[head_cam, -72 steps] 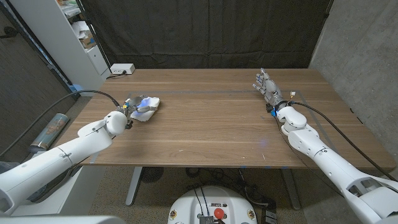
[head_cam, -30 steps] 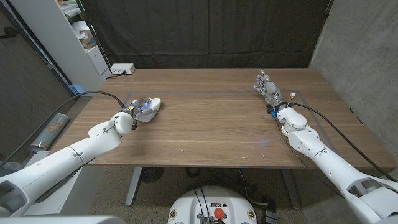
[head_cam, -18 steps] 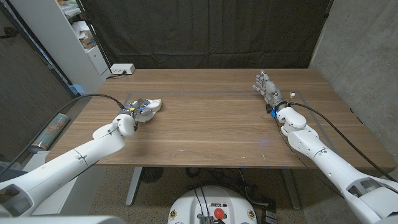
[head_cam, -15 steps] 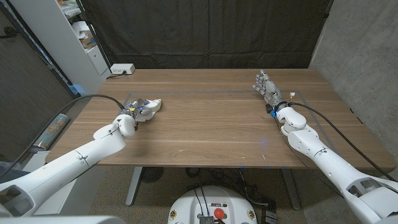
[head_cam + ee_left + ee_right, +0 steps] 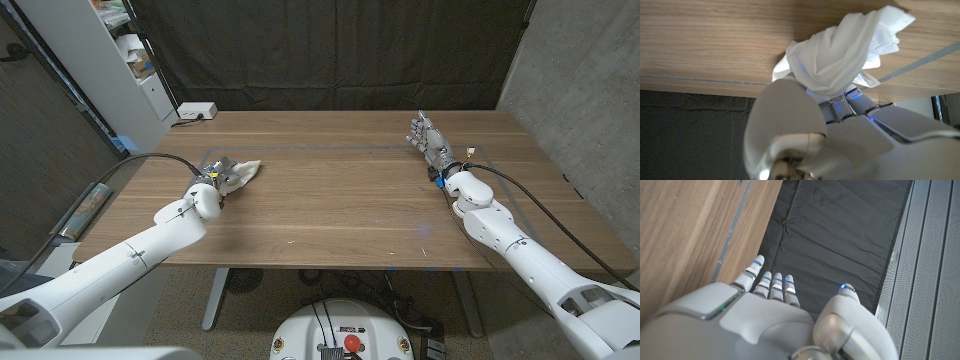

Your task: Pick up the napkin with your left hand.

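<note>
Wooden table (image 5: 340, 200), black curtain (image 5: 330, 50) behind

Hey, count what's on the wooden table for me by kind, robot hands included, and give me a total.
Napkin: 1, white, held by the left hand
Robot hands: 2, the left hand and the right hand
White box at the far corner: 1
Total: 4

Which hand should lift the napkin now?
Left. The left hand already grips the napkin bunched in its fingers, while the right hand stands open, far across the table.
</note>
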`<state>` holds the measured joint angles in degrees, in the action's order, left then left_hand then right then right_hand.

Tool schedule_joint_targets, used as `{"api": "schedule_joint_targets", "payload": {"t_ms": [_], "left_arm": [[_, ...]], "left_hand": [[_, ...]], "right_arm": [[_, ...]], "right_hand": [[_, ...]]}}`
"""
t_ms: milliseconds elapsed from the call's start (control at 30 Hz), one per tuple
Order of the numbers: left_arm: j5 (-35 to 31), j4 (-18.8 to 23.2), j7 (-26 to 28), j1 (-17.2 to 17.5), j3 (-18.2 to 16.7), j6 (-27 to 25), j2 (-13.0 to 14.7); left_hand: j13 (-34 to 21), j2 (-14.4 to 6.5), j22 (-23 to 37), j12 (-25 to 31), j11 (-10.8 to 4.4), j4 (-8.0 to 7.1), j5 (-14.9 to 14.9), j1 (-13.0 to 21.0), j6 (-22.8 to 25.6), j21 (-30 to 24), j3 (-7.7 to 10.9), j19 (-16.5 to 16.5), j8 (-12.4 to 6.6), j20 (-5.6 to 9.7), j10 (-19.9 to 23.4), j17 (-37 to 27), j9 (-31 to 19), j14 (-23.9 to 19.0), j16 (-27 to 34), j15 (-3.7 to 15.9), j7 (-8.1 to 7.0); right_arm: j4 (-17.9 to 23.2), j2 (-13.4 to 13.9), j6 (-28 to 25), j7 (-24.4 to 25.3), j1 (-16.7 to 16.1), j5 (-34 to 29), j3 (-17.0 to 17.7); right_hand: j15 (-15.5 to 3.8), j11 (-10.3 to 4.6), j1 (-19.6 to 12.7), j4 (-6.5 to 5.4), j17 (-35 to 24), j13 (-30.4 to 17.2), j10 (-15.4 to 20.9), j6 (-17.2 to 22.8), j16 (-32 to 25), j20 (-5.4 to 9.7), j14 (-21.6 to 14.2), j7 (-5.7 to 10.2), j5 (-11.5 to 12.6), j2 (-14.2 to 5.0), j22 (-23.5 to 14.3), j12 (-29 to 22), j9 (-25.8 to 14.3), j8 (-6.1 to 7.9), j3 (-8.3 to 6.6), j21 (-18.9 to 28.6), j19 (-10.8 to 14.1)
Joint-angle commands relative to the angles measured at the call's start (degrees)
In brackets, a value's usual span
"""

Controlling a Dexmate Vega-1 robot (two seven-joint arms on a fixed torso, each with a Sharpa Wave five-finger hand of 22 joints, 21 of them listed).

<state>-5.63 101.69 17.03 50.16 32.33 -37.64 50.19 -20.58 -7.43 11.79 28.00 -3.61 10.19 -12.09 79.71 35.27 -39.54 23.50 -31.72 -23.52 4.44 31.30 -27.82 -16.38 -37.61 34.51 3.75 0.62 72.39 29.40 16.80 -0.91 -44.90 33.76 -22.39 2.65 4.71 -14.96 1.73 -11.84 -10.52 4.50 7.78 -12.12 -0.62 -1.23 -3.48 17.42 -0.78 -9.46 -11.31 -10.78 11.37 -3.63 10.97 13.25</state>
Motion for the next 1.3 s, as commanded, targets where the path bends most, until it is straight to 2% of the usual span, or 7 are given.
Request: {"api": "schedule_joint_targets", "payload": {"t_ms": [33,400,433,467,567,900,1300], "left_arm": [[2.0,0.4,0.0,0.0,-0.5,0.9,0.6],[2.3,0.5,-0.1,-0.4,-0.4,1.0,0.9],[2.1,0.6,0.1,-0.5,-0.3,0.8,1.0],[1.8,0.8,0.1,-0.7,-0.1,0.2,1.0],[2.0,1.3,-1.0,-0.6,-0.2,1.5,2.2],[1.0,4.7,-1.0,-0.5,-0.5,-1.4,3.4],[0.6,6.6,-1.8,-0.5,-0.9,-2.6,4.5]], "left_hand": [[-1.6,0.2,3.5,1.3,-0.32,0.23,-0.4,2.5,1.9,-3.7,-0.79,-11.3,-1.36,2.05,2.1,-2.6,-1.5,-3.7,2.1,5.84,0.11],[-2.7,0.5,3.9,1.7,0.18,-0.01,-0.3,3.6,2.2,-6.1,-1.39,-11.8,-1.93,2.74,2.6,-3.8,-2.6,-4.7,2.8,6.13,0.7],[-2.7,0.5,3.9,1.8,0.13,-0.03,-0.3,3.6,2.2,-6.2,-1.39,-11.8,-1.94,2.73,2.6,-3.8,-2.6,-4.7,2.7,6.08,0.7],[-2.9,0.6,4.0,1.9,-0.59,-0.09,-0.3,3.8,2.1,-6.7,-1.48,-11.6,-2.0,2.68,3.0,-4.0,-2.9,-4.7,2.6,5.9,0.65],[-3.2,0.6,4.1,2.0,-0.68,-0.3,-0.3,3.7,2.1,-7.1,-1.61,-11.5,-2.08,2.63,3.2,-4.1,-3.1,-4.7,2.6,5.7,0.62],[-4.0,0.3,4.2,1.7,-0.39,-0.92,-0.2,3.1,1.2,-8.7,-1.86,-10.5,-2.07,2.22,2.2,-4.4,-3.9,-4.2,1.6,5.26,0.56],[-4.6,0.0,4.0,1.6,-0.54,-1.44,-0.1,2.1,0.9,-10.1,-1.99,-10.1,-2.18,1.93,1.9,-4.4,-4.6,-3.9,0.6,4.45,0.43]], "right_arm": [[0.1,0.1,0.3,-0.3,0.0,0.2,0.2],[0.3,0.1,0.3,-0.1,-0.1,0.1,0.2],[0.3,0.1,0.3,-0.1,0.0,0.1,0.2],[0.3,0.1,0.3,-0.1,0.0,0.1,0.2],[0.1,0.0,0.4,-0.2,0.2,0.1,0.1],[-0.9,-0.5,0.9,-0.6,0.7,0.2,0.1],[-0.6,-0.4,1.3,-0.7,0.4,0.3,0.2]], "right_hand": [[0.3,-0.17,-0.1,-0.09,-0.2,-0.3,0.5,0.6,0.2,-0.22,-0.4,-0.02,-0.2,-0.42,-0.3,0.2,-0.1,-0.03,0.21,-0.1,0.3],[0.27,-0.16,-0.1,-0.08,-0.2,-0.3,0.6,0.6,0.2,-0.21,-0.5,-0.08,-0.2,-0.44,-0.3,0.2,-0.1,-0.03,0.26,-0.1,0.3],[0.29,-0.16,-0.1,-0.08,-0.2,-0.3,0.6,0.6,0.2,-0.23,-0.5,-0.05,-0.2,-0.45,-0.3,0.1,-0.1,-0.02,0.27,-0.1,0.3],[0.28,-0.18,-0.1,-0.07,-0.2,-0.3,0.6,0.6,0.2,-0.22,-0.5,-0.06,-0.2,-0.45,-0.3,0.2,-0.1,-0.02,0.27,-0.1,0.3],[0.31,-0.18,-0.1,-0.07,-0.2,-0.3,0.6,0.6,0.2,-0.22,-0.5,-0.06,-0.2,-0.46,-0.3,0.2,-0.1,-0.04,0.28,-0.1,0.3],[0.28,-0.16,-0.1,-0.06,-0.2,-0.3,0.6,0.6,0.2,-0.23,-0.5,-0.03,-0.2,-0.5,-0.3,0.2,-0.1,-0.06,0.31,0.0,0.4],[0.26,-0.18,-0.1,-0.04,-0.2,-0.3,0.6,0.6,0.2,-0.24,-0.5,-0.09,-0.2,-0.54,-0.3,0.2,-0.1,-0.05,0.37,0.0,0.4]]}}
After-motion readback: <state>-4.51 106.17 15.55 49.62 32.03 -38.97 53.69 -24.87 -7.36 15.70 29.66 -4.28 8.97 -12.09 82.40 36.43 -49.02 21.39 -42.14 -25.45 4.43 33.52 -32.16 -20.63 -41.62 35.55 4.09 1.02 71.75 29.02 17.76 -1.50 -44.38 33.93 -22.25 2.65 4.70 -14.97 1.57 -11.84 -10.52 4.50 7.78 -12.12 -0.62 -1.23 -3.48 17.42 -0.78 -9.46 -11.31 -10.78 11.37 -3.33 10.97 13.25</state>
